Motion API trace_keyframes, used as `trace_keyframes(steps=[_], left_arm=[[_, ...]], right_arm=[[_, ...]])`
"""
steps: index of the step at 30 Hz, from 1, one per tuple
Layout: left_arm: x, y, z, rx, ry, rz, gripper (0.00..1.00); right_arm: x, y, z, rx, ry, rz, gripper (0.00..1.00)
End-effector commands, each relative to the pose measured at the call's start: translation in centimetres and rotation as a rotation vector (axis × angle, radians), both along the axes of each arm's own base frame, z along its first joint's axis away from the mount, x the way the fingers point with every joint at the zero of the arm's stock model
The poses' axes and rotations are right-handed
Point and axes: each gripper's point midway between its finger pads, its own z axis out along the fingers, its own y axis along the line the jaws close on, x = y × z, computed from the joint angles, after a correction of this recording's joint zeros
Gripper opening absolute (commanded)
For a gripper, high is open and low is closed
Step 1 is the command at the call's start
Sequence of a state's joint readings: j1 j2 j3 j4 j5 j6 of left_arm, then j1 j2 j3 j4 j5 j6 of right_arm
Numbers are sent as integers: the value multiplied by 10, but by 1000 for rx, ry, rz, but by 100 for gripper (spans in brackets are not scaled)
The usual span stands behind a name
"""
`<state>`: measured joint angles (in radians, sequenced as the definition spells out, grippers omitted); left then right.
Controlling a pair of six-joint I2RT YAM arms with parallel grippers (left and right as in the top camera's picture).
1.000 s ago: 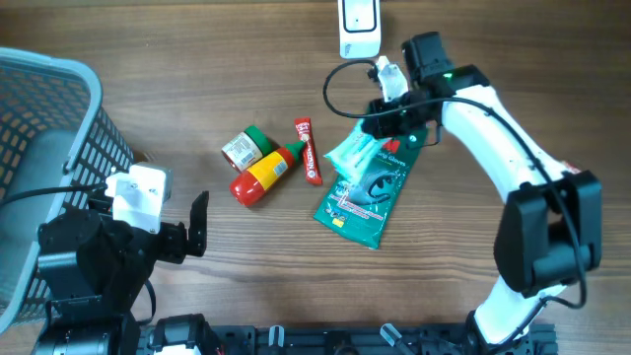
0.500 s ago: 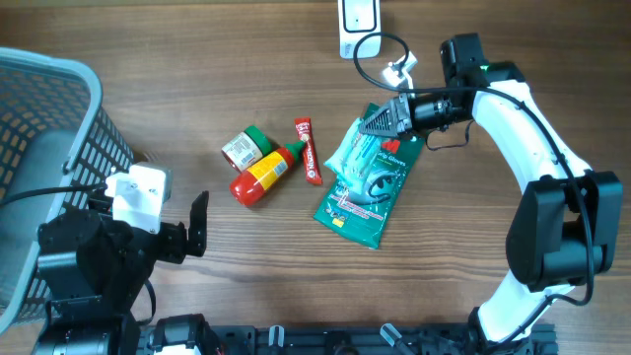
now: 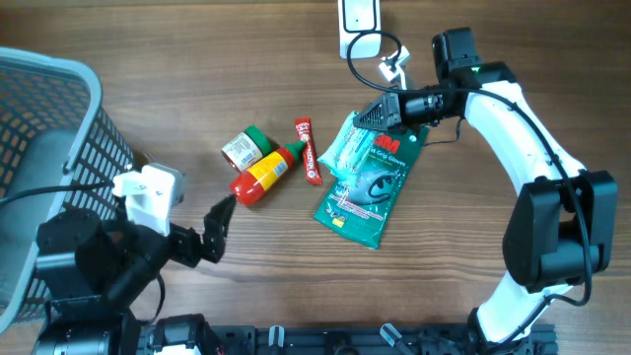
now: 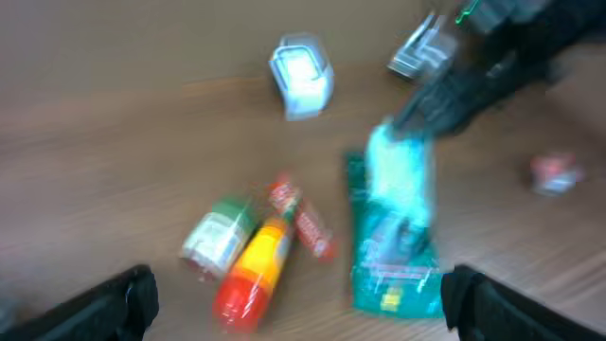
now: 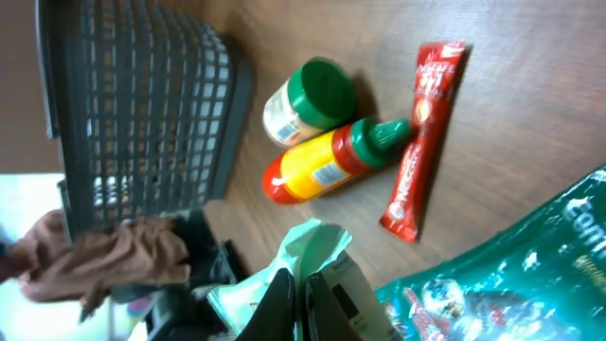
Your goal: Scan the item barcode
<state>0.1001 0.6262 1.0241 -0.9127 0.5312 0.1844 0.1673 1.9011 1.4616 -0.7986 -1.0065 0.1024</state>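
From overhead, cannot read the small print on the green packet: too small. Can see only the lower part of the white scanner, cut by the top edge, and only part of the grey basket, cut by the left edge. In the left wrist view, cannot read the labels of the yellow bottle or the jar: all blurred by motion.
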Motion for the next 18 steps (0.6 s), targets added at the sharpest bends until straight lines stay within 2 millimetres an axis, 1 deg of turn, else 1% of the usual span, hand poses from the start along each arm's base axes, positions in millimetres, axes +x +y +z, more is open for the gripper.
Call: trace_keyframes(steps=[1, 2, 4, 5, 7, 9, 11, 13, 14, 15, 18], left_arm=[[10, -29, 12, -253, 33, -120, 100], [37, -34, -4, -321, 107, -128, 100], [52, -52, -23, -341, 196, -202, 100], [58, -61, -33, -335, 233, -226, 100], [81, -95, -75, -283, 349, -286, 100], [95, -120, -96, -262, 373, -342, 100], [105, -129, -105, -258, 369, -362, 100], [112, -130, -112, -253, 374, -355, 100], [114, -129, -115, -245, 375, -341, 100], [117, -127, -116, -236, 369, -325, 100], [126, -118, -106, -241, 316, -300, 100]], right_arm=[[6, 24, -1, -1, -1, -6, 4], [9, 43, 4, 17, -27, -1, 4], [10, 53, 9, 34, -37, -1, 4], [12, 55, 11, 41, -32, -9, 4], [16, 58, 18, 73, -64, 0, 4], [16, 62, 27, 118, -104, 32, 4], [20, 62, 34, 151, -91, 19, 4], [23, 60, 49, 221, -135, 48, 4], [27, 57, 51, 226, -132, 34, 4], [30, 52, 51, 227, -129, 19, 4], [33, 42, 55, 251, -124, 15, 4]])
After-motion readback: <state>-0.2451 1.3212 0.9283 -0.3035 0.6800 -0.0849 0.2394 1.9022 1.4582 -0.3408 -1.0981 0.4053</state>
